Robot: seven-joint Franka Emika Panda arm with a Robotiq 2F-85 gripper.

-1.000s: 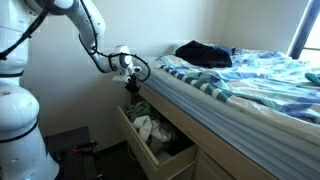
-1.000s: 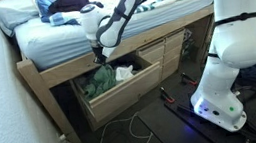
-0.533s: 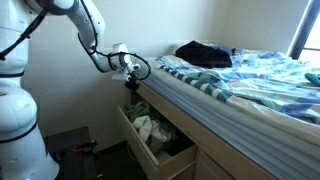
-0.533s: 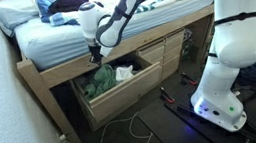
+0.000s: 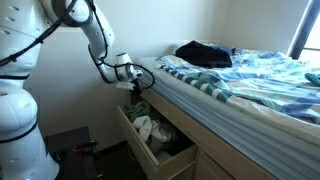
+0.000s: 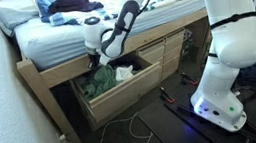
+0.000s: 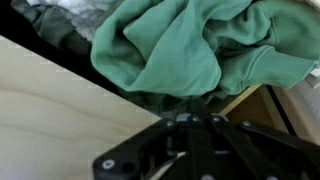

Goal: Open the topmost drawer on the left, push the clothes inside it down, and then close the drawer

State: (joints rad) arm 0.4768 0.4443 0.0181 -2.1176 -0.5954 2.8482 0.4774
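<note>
Hovering shut and empty, the black gripper (image 5: 135, 91) should press soft green-white clothes (image 7: 170, 50) straight down inside the open pale-wood drawer (image 6: 121, 95).

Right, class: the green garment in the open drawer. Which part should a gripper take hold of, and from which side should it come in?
Probably the raised, bunched fold at the top of the green garment, coming from above. The topmost drawer is open only upward and its walls close off the sides. That fold stands highest, so the jaws could pinch it.
</note>
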